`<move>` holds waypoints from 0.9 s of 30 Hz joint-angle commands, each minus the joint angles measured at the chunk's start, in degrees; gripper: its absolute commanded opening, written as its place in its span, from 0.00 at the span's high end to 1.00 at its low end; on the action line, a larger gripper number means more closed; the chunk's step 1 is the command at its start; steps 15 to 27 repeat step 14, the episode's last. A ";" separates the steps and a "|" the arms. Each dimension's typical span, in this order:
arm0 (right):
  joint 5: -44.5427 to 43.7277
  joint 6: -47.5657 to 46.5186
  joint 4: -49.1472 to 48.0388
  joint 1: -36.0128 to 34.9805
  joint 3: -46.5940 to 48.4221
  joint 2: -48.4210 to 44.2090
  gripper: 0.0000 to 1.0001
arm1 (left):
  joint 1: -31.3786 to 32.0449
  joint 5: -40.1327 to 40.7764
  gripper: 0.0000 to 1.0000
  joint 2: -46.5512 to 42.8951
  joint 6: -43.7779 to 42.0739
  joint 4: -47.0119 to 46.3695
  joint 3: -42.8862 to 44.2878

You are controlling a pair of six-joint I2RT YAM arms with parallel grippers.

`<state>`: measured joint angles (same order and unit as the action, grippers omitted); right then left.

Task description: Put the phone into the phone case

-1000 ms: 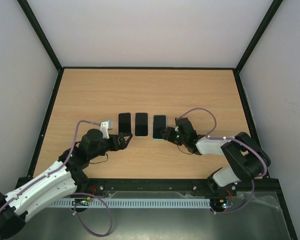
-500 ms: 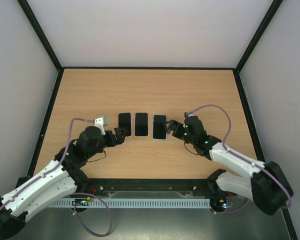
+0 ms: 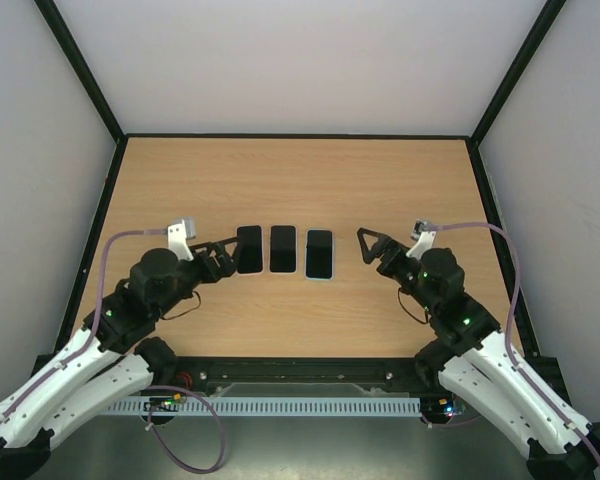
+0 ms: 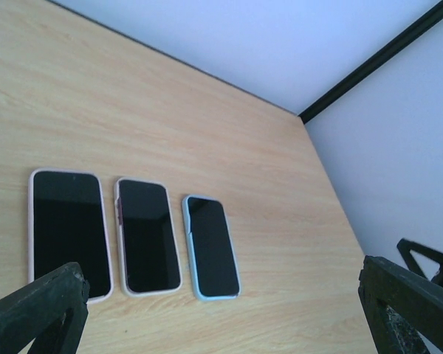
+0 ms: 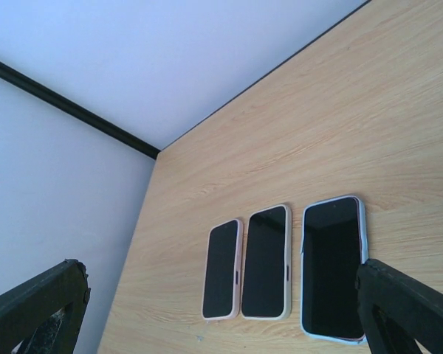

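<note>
Pale-blue phone case (image 3: 319, 277) wraps the phone (image 3: 319, 253), flat on the tabletop (image 3: 300, 180) beside two other cased phones (image 3: 283, 248), seated as far as I can judge, which is why my left claw (image 3: 220, 258) and right claw (image 3: 370, 248) hang spread, empty, off it.

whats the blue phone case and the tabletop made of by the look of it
blue phone case: likely soft plastic or silicone, given its matte pale rim and rounded corners. tabletop: probably wood-look laminate, with even light grain and a faint sheen; real veneer can't be ruled out.
</note>
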<state>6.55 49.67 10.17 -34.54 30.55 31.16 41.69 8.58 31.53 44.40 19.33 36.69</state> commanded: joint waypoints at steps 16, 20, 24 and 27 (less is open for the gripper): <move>2.35 2.91 4.50 0.12 -0.53 -1.00 0.03 | -0.38 2.06 0.00 -0.76 -0.56 1.73 -0.01; 2.35 2.91 4.50 0.12 -0.53 -1.00 0.03 | -0.38 2.06 0.00 -0.76 -0.56 1.73 -0.01; 2.35 2.91 4.50 0.12 -0.53 -1.00 0.03 | -0.38 2.06 0.00 -0.76 -0.56 1.73 -0.01; 2.35 2.91 4.50 0.12 -0.53 -1.00 0.03 | -0.38 2.06 0.00 -0.76 -0.56 1.73 -0.01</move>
